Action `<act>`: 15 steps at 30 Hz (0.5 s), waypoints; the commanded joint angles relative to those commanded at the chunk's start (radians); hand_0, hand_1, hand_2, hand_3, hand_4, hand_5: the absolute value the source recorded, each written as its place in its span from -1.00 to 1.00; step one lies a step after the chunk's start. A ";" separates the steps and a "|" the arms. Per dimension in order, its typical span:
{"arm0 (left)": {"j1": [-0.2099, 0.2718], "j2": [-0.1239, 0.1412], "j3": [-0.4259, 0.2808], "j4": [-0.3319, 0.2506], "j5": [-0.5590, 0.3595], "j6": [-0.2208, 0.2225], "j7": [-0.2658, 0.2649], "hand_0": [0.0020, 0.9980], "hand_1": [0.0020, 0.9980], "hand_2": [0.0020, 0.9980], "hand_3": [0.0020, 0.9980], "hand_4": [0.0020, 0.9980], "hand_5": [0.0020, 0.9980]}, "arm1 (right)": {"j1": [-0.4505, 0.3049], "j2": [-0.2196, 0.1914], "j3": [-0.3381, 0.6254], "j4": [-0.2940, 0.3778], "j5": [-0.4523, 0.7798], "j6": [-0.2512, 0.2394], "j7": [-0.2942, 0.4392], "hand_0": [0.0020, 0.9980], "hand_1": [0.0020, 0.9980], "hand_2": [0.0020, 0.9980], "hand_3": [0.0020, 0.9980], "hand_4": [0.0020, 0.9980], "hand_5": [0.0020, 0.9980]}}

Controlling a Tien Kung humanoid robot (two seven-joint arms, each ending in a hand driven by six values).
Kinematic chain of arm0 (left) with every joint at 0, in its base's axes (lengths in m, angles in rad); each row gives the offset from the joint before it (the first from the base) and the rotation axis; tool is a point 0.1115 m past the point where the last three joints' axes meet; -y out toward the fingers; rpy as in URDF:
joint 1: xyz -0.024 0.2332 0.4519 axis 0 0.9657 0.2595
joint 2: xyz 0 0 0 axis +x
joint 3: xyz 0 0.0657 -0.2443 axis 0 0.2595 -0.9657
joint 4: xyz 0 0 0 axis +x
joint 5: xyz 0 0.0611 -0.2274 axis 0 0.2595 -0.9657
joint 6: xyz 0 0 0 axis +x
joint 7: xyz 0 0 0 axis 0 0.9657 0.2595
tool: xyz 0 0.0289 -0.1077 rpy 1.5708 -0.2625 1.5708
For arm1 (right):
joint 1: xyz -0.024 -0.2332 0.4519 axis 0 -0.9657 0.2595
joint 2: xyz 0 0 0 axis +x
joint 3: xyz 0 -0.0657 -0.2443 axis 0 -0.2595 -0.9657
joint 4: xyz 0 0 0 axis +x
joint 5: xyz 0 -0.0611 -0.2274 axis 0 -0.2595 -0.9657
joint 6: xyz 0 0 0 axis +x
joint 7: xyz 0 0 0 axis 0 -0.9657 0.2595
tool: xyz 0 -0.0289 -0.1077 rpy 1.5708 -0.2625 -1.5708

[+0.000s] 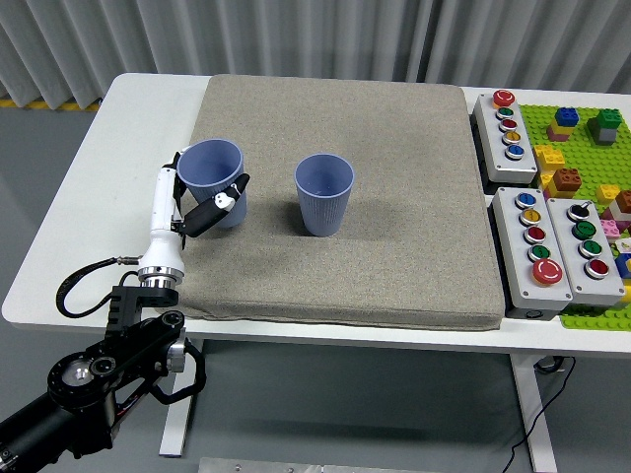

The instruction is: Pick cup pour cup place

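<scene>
the left arm comes up from the lower left corner, its black links below the bench edge and its white forearm rising almost straight up to the left hand (pixel 202 202). the fingers (pixel 219 206) are clamped on the held cup (pixel 213 180), a dark thumb lying across the cup's front wall and the other fingers wrapped round its left and back side. the right arm is out of view.

the held cup sits upright in the fingers, mouth up, over the left part of the grey mat (pixel 394 197); whether its base touches the mat cannot be told. just right of the fingers, a clear gap away, the second cup (pixel 323 193) stands upright near the mat's middle. left of the fingers the mat's edge is close, with a strip of bare white bench (pixel 89 197) beyond it. beyond and to the right of the fingers the mat lies open.

both cups are blue-grey, ribbed on the outside and tapered toward the base; nothing shows inside either one. far right of the fingers, off the mat, stand button boxes (pixel 537 236) and a green brick plate (pixel 592 148).
</scene>
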 joint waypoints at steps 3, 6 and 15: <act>-0.003 -0.002 0.024 0.021 -0.014 0.000 -0.019 0.24 0.12 0.15 0.23 0.60 -0.44 | 0.003 0.000 -0.003 0.000 0.005 -0.001 0.001 0.29 0.20 0.02 0.15 -1.00 -1.00; -0.004 -0.005 0.032 0.031 -0.027 0.000 -0.035 0.24 0.12 0.15 0.23 0.60 -0.44 | 0.004 -0.001 -0.004 -0.001 0.010 -0.001 0.002 0.29 0.20 0.02 0.15 -1.00 -1.00; -0.002 -0.007 0.051 0.077 -0.028 0.000 -0.057 0.28 0.20 0.24 0.30 0.60 -0.41 | 0.004 -0.001 -0.003 0.000 0.009 0.000 0.002 0.29 0.20 0.02 0.16 -1.00 -1.00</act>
